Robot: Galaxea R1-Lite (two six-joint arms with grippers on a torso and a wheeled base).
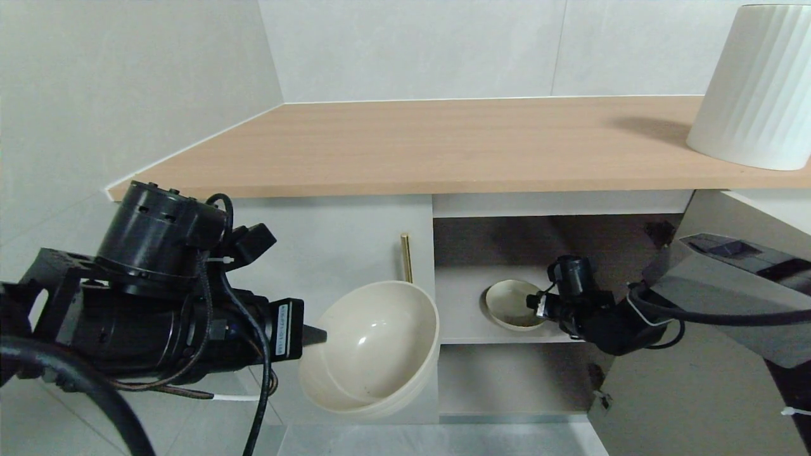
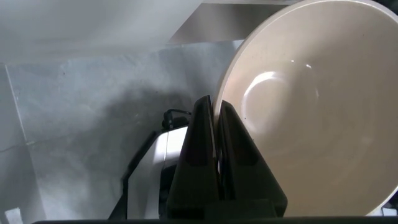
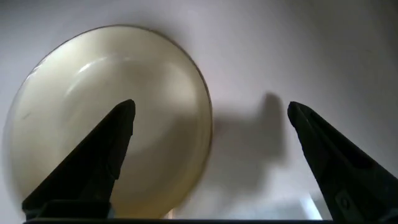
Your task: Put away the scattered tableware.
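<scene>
My left gripper (image 1: 315, 335) is shut on the rim of a large cream bowl (image 1: 374, 348), held tilted in the air in front of the closed left cabinet door; the left wrist view shows the fingers (image 2: 214, 134) pinching the bowl's (image 2: 311, 106) edge. A smaller cream bowl (image 1: 514, 304) rests on the middle shelf inside the open cabinet. My right gripper (image 1: 538, 305) hangs over that small bowl's right edge with its fingers (image 3: 109, 152) spread wide apart above the bowl (image 3: 106, 118), holding nothing.
A wooden countertop (image 1: 443, 145) runs above the cabinet, with a white ribbed container (image 1: 757, 88) at its right end. The closed door carries a brass handle (image 1: 406, 256). The right door (image 1: 735, 253) stands open. A lower shelf (image 1: 513, 380) lies under the small bowl.
</scene>
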